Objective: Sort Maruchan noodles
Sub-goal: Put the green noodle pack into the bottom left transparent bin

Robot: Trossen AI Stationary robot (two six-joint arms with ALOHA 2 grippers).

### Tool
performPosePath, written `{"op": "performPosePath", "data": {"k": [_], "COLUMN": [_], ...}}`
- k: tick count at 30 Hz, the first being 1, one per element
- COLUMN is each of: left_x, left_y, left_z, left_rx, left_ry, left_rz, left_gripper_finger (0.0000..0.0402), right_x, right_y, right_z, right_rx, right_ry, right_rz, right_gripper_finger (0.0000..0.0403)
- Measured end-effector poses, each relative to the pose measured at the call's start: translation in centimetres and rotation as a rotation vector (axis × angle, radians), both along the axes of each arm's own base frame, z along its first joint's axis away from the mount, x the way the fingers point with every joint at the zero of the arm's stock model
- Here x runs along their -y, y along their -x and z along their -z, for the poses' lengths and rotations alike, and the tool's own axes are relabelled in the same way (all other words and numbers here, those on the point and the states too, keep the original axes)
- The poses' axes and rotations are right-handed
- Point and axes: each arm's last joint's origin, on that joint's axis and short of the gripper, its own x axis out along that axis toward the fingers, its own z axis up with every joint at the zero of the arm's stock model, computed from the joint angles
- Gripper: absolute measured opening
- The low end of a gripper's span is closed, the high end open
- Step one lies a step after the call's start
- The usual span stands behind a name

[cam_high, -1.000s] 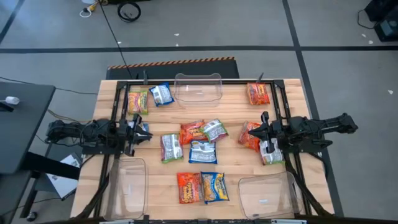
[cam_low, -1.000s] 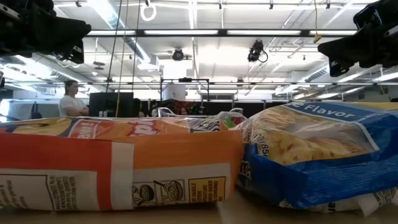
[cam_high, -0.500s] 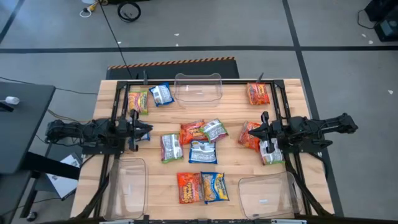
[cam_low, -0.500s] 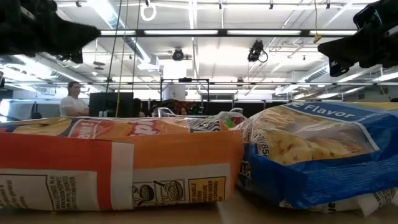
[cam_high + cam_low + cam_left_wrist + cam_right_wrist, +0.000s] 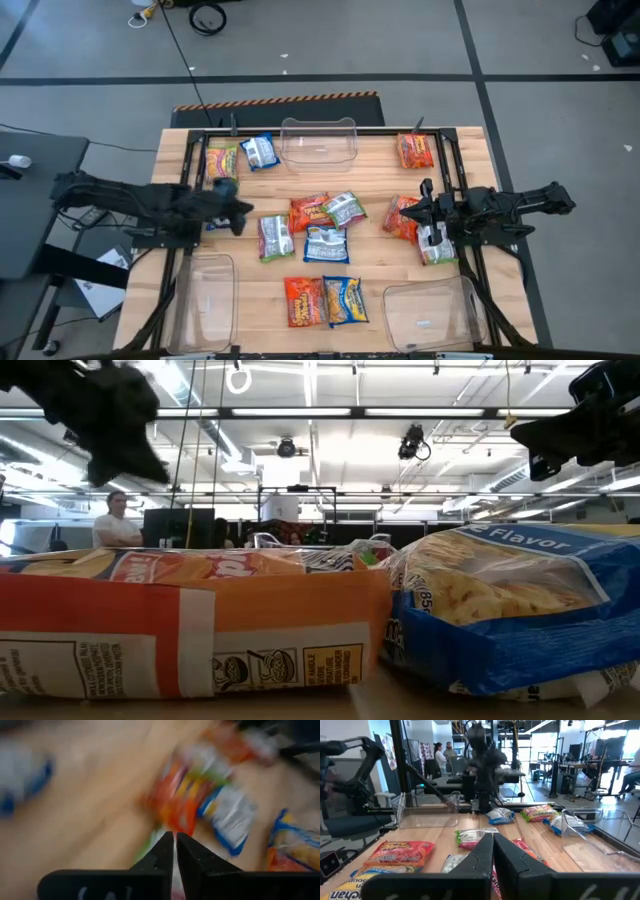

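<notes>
Wooden table [image 5: 380, 300] carries scattered noodles [image 5: 326, 243], three bins [image 5: 319, 142] empty; both grippers closed on nothing, sorting undone.

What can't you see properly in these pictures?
- Left wrist view: the noodle packets are smeared by motion, so their flavours are unreadable.
- Low view: two packets, the orange one and the blue one, block the table behind them.
- High view: what lies under the left gripper is hidden by the arm.
</notes>
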Motion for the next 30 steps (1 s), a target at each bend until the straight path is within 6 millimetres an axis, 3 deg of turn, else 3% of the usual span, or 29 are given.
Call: {"op": "performPosePath", "data": {"k": [6,15,19,24,30], "left_x": [1.4,3.8,4.0,3.9,3.9], "left_y": [-2.1,-4.6,-5.0,-5.7,-5.9], "left_z": [3.4,6.9,8.6,9.1,9.1], "left_rx": [-0.165,-0.195,-0.259,-0.238,-0.215], "left_ry": [0.347,0.620,0.666,0.662,0.670], "left_rz": [-0.193,-0.470,-0.582,-0.599,-0.601], "left_gripper_finger": [0.0041,0.0175,0.0212,0.0223,0.0205], "right_x": [0.0,0.0,0.0,0.0,0.0], "right_y": [0.0,0.0,0.0,0.0,0.0], "right_z": [0.0,-0.1,-0.1,-0.1,-0.1], "right_rx": [-0.001,0.007,0.007,0.012,0.012], "right_ry": [0.000,-0.001,-0.001,-0.002,-0.002], "right_rz": [0.000,0.000,0.000,0.000,0.000], "right_gripper_finger": [0.0019,0.0019,0.0019,0.0019,0.0019]}}
